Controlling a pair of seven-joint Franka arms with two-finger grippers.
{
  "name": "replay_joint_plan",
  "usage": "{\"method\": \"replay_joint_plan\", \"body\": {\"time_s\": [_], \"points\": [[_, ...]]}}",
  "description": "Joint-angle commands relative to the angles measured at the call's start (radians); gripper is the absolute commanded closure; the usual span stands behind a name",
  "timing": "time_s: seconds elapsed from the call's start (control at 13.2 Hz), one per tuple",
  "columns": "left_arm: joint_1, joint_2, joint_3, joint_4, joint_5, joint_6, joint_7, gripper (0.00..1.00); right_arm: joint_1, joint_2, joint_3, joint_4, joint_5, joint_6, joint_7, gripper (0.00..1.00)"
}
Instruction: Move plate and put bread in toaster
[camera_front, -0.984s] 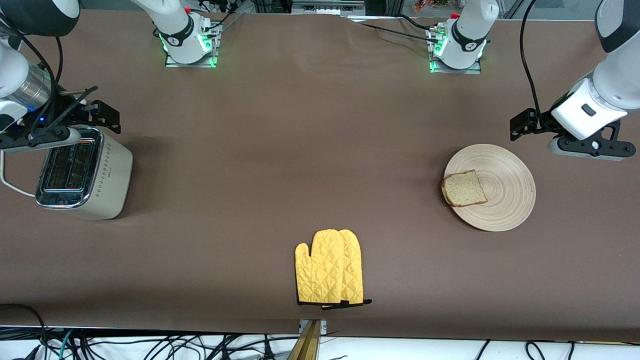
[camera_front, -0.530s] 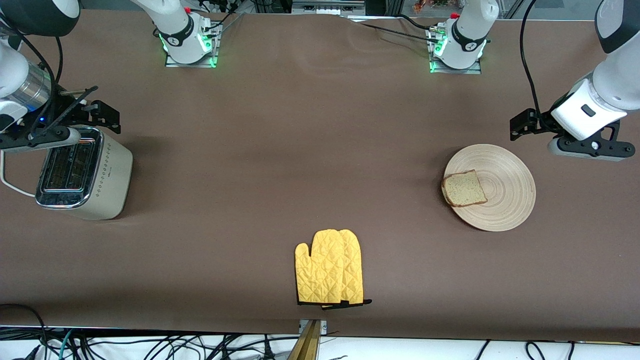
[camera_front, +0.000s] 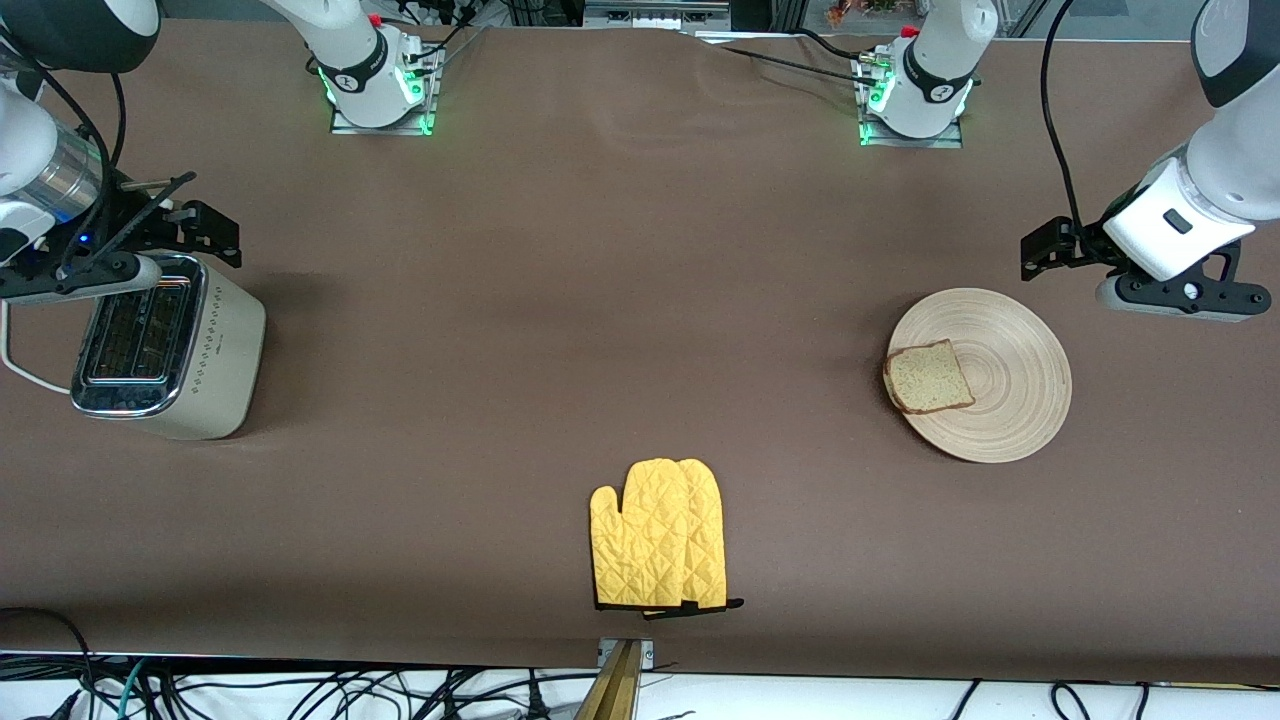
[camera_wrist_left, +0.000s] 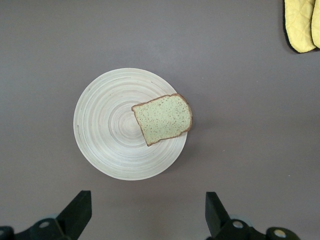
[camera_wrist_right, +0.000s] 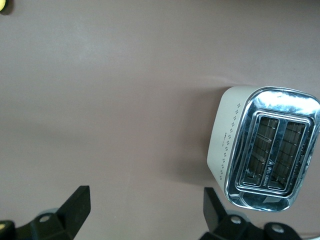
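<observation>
Left wrist view: left end effector (camera_wrist_left: 145, 217), fingers spread, hovers beside the round pale-wood plate (camera_wrist_left: 107, 145). Its tan speckled bread slice (camera_wrist_left: 163, 119), at the plate's three o'clock, looks soft; grip it gently by the crust. Right end effector (camera_wrist_right: 145, 215), also spread, waits near the cream-white chrome-topped toaster (camera_wrist_right: 227, 140)

You are looking at a robotics lab bench, not a kitchen. The table (camera_front: 620, 300) is covered in plain brown sheeting, and two arm bases (camera_front: 375, 75) with green status lights are bolted along its edge. Loose cables (camera_front: 300, 690) tangle along the edge nearest the front camera. The kitchen things, a toaster (camera_front: 165, 345), a plate (camera_front: 1010, 400) with bread (camera_front: 927, 377), and a yellow oven mitt (camera_front: 657, 535), sit spaced out like test props.
</observation>
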Motion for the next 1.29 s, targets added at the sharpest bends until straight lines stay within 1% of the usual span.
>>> {"method": "replay_joint_plan", "body": {"time_s": [0.0,0.23,0.83,0.98,1.21], "points": [[0.006,0.013,0.0,0.03,0.012,-0.022,0.0,0.0,-0.005,-0.023,0.001,-0.017,0.009,0.004,-0.013,0.0],[0.023,0.014,0.0,0.03,-0.019,-0.022,0.0,0.0,-0.007,-0.02,-0.003,-0.013,0.009,-0.001,-0.014,0.0],[0.026,0.017,0.0,0.03,-0.019,-0.022,0.002,0.0,-0.004,-0.02,-0.001,-0.019,0.009,0.009,-0.013,0.0],[0.041,0.017,0.0,0.03,-0.022,-0.022,0.006,0.0,-0.004,-0.02,-0.001,-0.019,0.009,0.007,-0.013,0.0],[0.115,0.034,0.0,0.03,-0.117,-0.024,0.016,0.0,-0.004,-0.02,-0.001,-0.019,0.009,0.007,-0.013,0.0]]}}
